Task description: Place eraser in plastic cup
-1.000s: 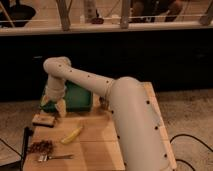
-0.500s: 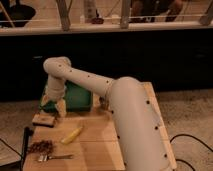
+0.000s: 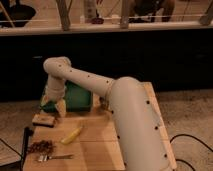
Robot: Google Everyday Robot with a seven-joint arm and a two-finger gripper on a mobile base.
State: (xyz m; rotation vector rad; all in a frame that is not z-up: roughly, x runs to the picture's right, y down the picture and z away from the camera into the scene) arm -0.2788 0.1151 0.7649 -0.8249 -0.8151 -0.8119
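Observation:
My gripper (image 3: 53, 103) hangs at the end of the cream arm (image 3: 100, 90), at the left front edge of a green bin (image 3: 77, 98) on the wooden table (image 3: 100, 145). I cannot make out an eraser or a plastic cup anywhere in the camera view. I cannot see whether the gripper holds anything.
A small brown block (image 3: 43, 120) lies just below and left of the gripper. A banana (image 3: 72, 135) lies in front of the bin. Near the table's front left are a brown snack pile (image 3: 41, 146), a fork (image 3: 54, 157) and a black upright piece (image 3: 25, 142).

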